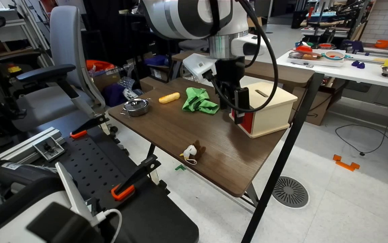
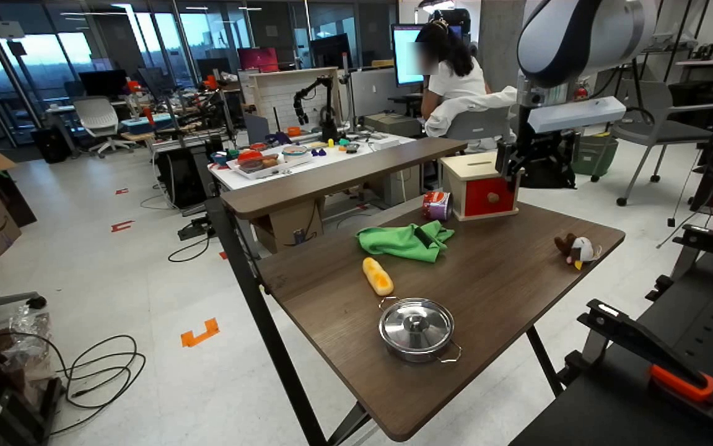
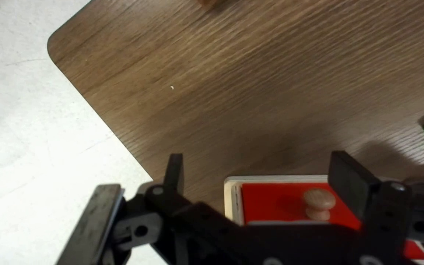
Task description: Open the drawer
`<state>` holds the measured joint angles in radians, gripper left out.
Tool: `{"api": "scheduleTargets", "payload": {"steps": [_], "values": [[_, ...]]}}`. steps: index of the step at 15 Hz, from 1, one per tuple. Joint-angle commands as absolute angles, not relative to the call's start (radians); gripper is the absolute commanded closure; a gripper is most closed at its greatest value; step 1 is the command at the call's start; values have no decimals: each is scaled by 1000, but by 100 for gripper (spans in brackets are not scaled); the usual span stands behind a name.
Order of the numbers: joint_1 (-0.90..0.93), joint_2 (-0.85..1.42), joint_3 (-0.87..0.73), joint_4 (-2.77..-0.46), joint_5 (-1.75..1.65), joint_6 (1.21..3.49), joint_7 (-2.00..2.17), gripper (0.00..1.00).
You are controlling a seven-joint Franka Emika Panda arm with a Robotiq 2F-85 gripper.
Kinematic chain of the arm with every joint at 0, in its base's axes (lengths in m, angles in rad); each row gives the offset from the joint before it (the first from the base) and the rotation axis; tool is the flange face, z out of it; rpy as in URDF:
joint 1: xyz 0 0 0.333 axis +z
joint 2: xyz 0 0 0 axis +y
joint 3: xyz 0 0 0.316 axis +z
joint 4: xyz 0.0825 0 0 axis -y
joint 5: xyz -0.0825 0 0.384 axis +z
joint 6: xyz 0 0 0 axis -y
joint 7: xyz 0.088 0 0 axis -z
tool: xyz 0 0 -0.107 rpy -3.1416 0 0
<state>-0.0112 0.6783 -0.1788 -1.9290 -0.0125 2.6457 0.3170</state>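
“So, going left to right in an exterior view, what is sitting there?”

“At the left, a lidded steel pot [image 1: 136,107] is standing upright. Near it a yellow bread roll [image 1: 169,98] is lying, then a crumpled green cloth [image 1: 199,100]. By the near edge, a small plush bird [image 1: 194,151] is resting. They're probably playing no part in the task.”

“And the gripper [image 3: 258,162]?”

“Farther right, it's hanging close to the drawer [image 2: 482,197], its fingers [image 3: 351,184] standing wide apart and pinching nothing. In the wrist view a round wooden knob [image 3: 319,202] is showing between them, so the gap is presumably being left for it; how far beyond them it's lying, I can't tell.”

“Where's the drawer?”

“It's filling the front of a pale wooden box [image 1: 273,116], at the right. Its red face [image 1: 246,122] is apparently sitting flush, so the pull is seemingly waiting to be done. It's facing across the table [image 1: 231,172], likely giving the drawer room to slide out.”

“And the surroundings?”

“The table is showing dark brown wood grain and standing on a pale floor [image 1: 349,199]. At the far left a gray office chair [image 1: 64,47] is standing; at the far right a white worktable [image 1: 340,71] is carrying colorful odds and ends [image 1: 334,56].”
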Motion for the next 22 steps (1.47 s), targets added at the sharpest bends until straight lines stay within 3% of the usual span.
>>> {"api": "scheduleTargets", "payload": {"steps": [1,16,17,19,22], "values": [[12,775,-205,-1837,-21,2692,341,0],[51,903,-202,-1681,0,2743,362,0],[56,909,-209,-1675,-4,2745,367,22],[60,916,-216,-1669,-8,2744,370,32],[65,922,-221,-1668,-11,2742,368,56]]}}
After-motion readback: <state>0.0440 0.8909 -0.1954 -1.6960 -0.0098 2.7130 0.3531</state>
